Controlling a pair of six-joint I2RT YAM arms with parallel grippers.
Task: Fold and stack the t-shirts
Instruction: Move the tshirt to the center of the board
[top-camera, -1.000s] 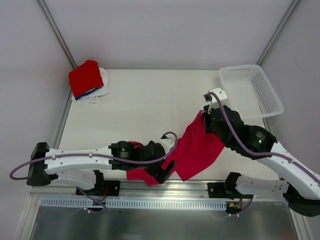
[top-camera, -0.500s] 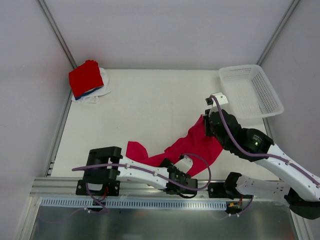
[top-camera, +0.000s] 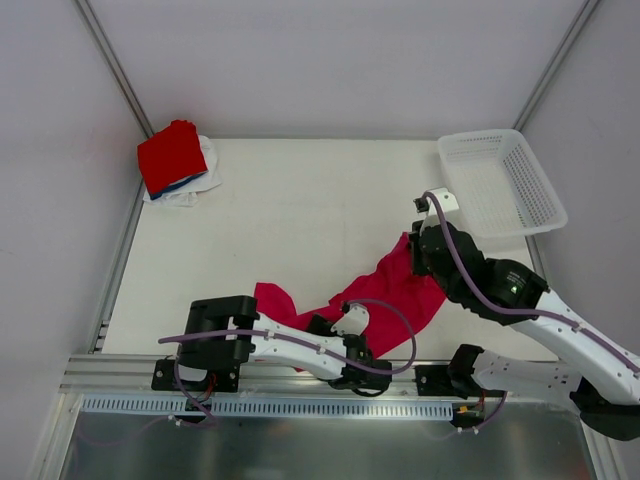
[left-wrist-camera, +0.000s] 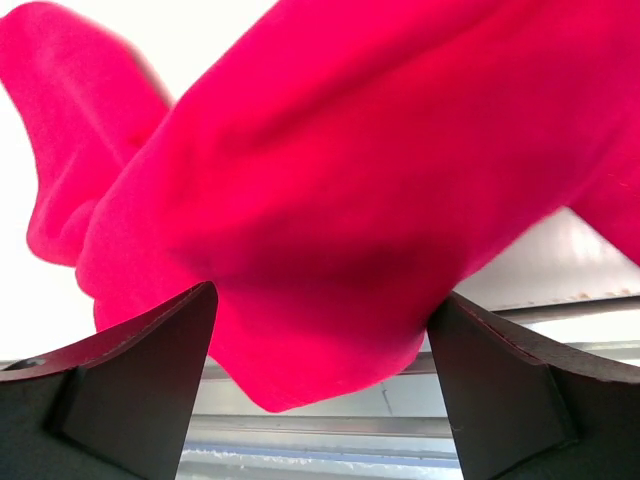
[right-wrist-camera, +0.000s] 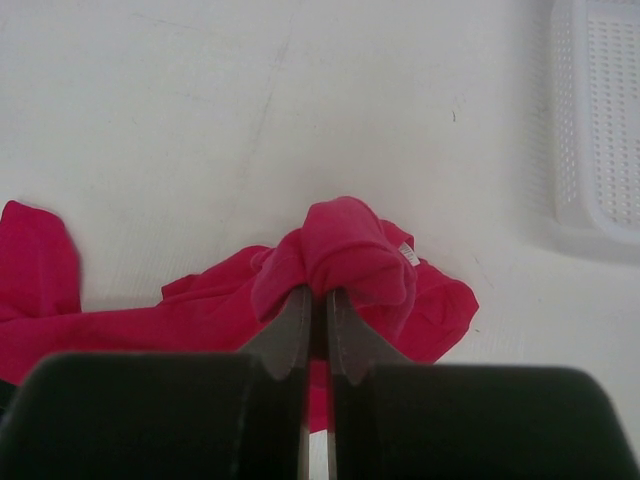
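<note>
Top external view is showing the pink shirt (top-camera: 395, 290) lying crumpled on the worktop (top-camera: 300, 210), near its front right. One end is rising to the right hand (right-wrist-camera: 320, 295), which is pinching a bunch of it tight. Beside it, the left hand (left-wrist-camera: 322, 292) is standing spread wide (cloth is sagging between its fingers (left-wrist-camera: 150, 370)). The folded shirts (top-camera: 172, 157) are sitting stacked in the far left corner, well apart.
</note>
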